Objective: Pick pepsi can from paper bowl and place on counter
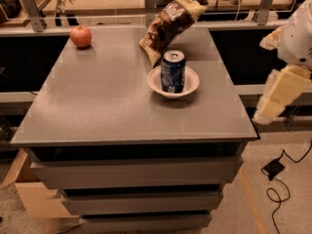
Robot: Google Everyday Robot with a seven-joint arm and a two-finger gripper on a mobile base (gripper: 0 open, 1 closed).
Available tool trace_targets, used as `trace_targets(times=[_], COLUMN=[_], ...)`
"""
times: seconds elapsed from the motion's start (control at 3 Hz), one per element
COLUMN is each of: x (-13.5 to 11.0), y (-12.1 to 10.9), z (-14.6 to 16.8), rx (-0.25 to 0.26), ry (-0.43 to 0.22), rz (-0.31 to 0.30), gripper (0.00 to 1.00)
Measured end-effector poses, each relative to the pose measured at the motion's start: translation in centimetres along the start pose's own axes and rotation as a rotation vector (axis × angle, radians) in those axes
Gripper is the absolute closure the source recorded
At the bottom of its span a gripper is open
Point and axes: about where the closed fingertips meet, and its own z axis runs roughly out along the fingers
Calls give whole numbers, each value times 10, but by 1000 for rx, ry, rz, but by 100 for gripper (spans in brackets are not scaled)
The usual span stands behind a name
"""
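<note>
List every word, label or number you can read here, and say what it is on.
Nothing can be quoted.
On the chip bag: white lettering, too blurred to read.
On the pepsi can in the paper bowl: white markings, illegible.
On the apple, the counter and the gripper off its right edge: no text.

The gripper (273, 101) hangs at the right of the frame, beyond the right edge of the counter (97, 101). Open air lies between it and the pepsi can (173, 71), which stands upright in the paper bowl (191, 83) right of centre. The can's top, right and near sides are free. A brown chip bag (168, 23) leans just behind the bowl and crowds the can's far-left side. An apple (81, 36) sits well apart at upper left. The left and near stretches of the counter are open surface.
</note>
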Motion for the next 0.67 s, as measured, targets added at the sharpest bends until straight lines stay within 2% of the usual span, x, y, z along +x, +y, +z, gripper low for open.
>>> trace_targets(times=[0.33, 0.67], x=[-33, -68], y=[-45, -75], z=[30, 49], rx=[25, 24], ry=[-194, -387], rz=[103, 207], gripper=[0, 0])
